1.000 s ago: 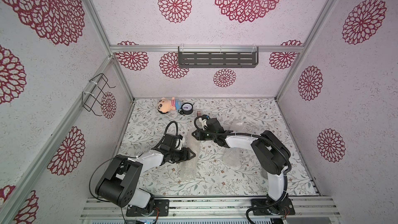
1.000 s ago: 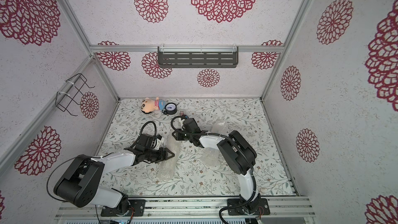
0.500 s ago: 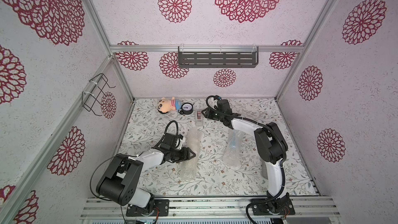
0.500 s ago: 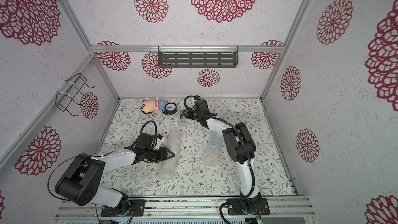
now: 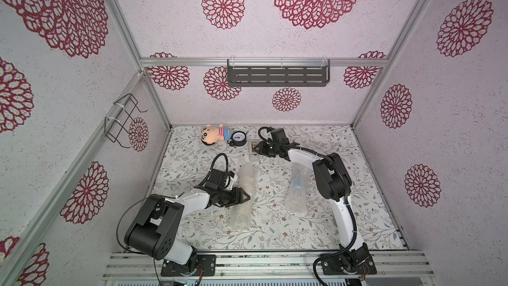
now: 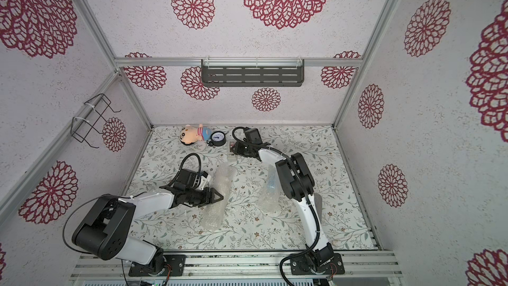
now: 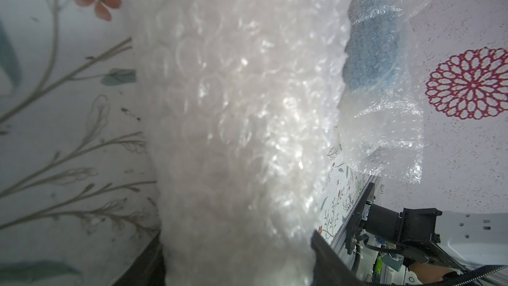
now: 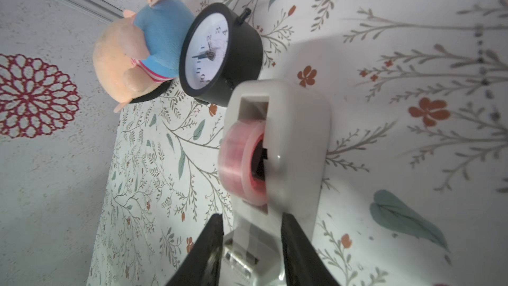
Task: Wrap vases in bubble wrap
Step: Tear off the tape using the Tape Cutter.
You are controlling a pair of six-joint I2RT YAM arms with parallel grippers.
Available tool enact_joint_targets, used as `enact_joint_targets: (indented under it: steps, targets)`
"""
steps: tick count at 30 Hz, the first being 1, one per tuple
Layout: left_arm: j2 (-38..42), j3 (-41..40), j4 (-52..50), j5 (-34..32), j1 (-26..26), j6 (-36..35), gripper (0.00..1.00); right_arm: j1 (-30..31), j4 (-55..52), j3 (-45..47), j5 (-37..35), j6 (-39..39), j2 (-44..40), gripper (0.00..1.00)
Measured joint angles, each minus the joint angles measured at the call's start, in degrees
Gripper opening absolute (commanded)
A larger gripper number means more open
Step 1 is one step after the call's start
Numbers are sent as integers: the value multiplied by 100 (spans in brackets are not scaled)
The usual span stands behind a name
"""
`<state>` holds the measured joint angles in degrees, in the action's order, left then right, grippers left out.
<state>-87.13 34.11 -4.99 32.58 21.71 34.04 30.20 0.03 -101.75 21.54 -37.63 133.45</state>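
Two bundles of bubble wrap lie on the floral table. My left gripper (image 5: 246,195) (image 6: 220,196) (image 7: 236,243) is shut on the left bundle (image 5: 242,213) (image 6: 211,215) (image 7: 233,105); whatever is inside it is hidden by the whitish wrap. The right bundle (image 5: 295,199) (image 6: 268,202) lies free, and the light blue vase (image 5: 297,181) (image 6: 272,180) (image 7: 371,56) shows through it. My right gripper (image 5: 255,148) (image 6: 233,148) (image 8: 251,217) is at the far side, open, its jaws either side of the cutter end of the beige tape dispenser (image 5: 253,156) (image 6: 231,156) (image 8: 297,133).
A plush doll (image 5: 213,134) (image 8: 132,59) and a black clock (image 5: 238,138) (image 8: 220,50) sit at the back edge just beyond the dispenser. A grey shelf (image 5: 277,77) hangs on the back wall and a wire rack (image 5: 123,122) on the left wall.
My right arm swung away from the middle of the table to the back and settled over the tape dispenser. The left arm kept its hold and stayed put.
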Motion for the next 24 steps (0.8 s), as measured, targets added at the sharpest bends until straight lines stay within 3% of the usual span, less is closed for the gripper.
enact_joint_targets:
  steps: [24]
  targets:
    - [-39, 35, 7, 9, 7, 0, 51, 13, -654, -538, 361, -208, 295, 37]
